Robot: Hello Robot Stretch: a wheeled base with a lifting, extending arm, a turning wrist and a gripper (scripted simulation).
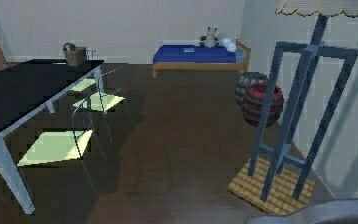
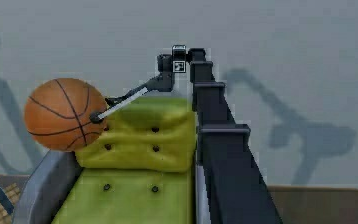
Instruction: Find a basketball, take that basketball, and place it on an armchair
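An orange basketball (image 2: pixel 57 112) with black seams hangs at the far end of my gripper (image 2: pixel 99 116), so the gripper holds it. The ball is up in front of the grey wall, at the level of the top of an armchair's back. The armchair (image 2: pixel 137 150) has yellow-green buttoned cushions and grey arms, and it fills the arm side view's lower middle. The ball overlaps the upper left corner of its back cushion. My dark arm (image 2: pixel 222 130) runs up just right of the armchair's seat.
In the forward view a black table (image 1: pixel 27 90) with pale legs stands at the left, with yellow-seated chairs (image 1: pixel 55 147) beside it and a small pot (image 1: pixel 75 53) on top. A blue bed (image 1: pixel 197 55) lies at the back. A dark red-striped round object (image 1: pixel 259 98) and a blue lamp stand (image 1: pixel 292 120) are at the right.
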